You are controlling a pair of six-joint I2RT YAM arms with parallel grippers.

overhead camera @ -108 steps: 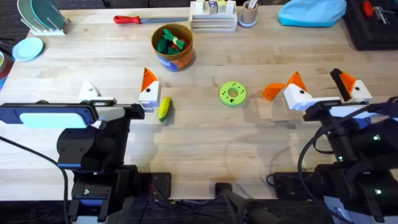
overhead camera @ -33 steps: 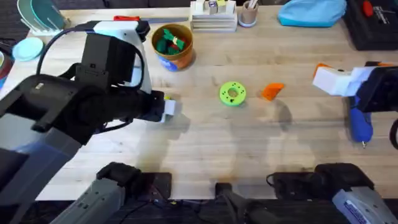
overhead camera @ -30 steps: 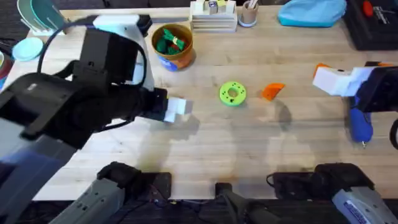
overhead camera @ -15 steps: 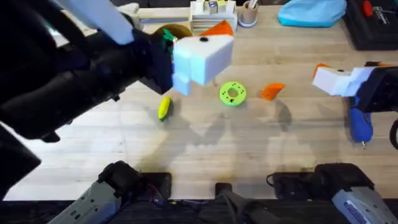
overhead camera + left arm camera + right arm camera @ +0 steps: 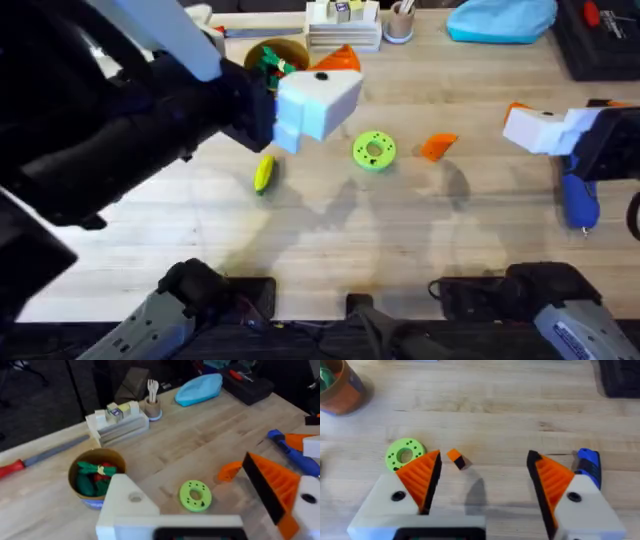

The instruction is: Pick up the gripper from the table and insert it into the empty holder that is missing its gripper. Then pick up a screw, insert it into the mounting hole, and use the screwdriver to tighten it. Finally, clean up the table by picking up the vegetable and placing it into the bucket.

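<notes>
While blurred, left arm (image 5: pixel 110 130) hides bucket (image 5: pixel 262 52) (mostly).

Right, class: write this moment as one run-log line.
left gripper open, high, empty | right gripper open, empty | orange gripper loose on table | vegetable on table, not in bucket | screwdriver on table
</notes>
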